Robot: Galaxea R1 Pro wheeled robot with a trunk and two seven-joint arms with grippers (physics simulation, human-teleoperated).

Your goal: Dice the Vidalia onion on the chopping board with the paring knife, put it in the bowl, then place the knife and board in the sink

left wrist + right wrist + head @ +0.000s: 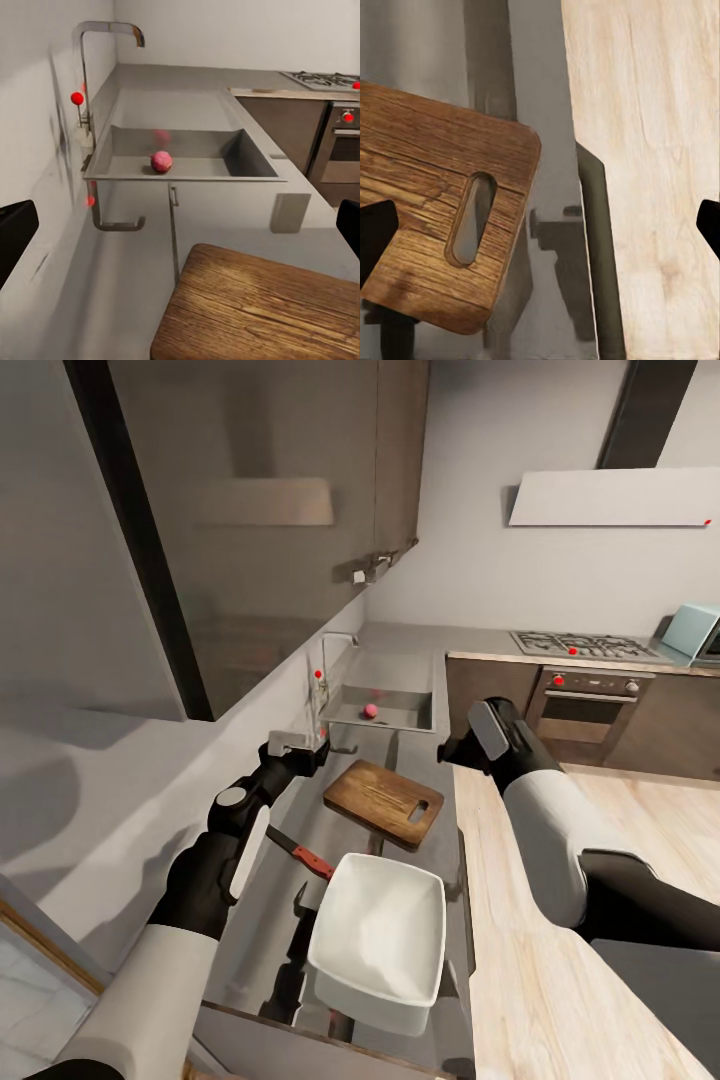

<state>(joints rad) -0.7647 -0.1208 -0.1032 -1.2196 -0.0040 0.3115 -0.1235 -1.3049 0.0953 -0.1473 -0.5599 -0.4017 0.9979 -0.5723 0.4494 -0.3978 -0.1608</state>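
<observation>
The reddish Vidalia onion (371,710) (161,161) lies in the steel sink (415,712) (247,154), beside the chrome faucet (325,660) (105,30). On the grey countertop (300,810), the brown chopping board (385,800) (262,307) (427,187) sits just short of the sink. The paring knife (300,853) lies between the board and the white bowl (380,935). My left gripper (300,748) (180,229) hovers open over the counter by the board's far left corner, facing the sink. Above the board's slotted end, my right gripper (460,748) (540,229) is open with nothing in it.
A wall runs along the counter's left side, with dark upper cabinets (300,480) overhead. A gas hob (585,645) and an oven (585,700) stand at the back right. Light wooden floor (540,960) (637,150) lies right of the counter edge.
</observation>
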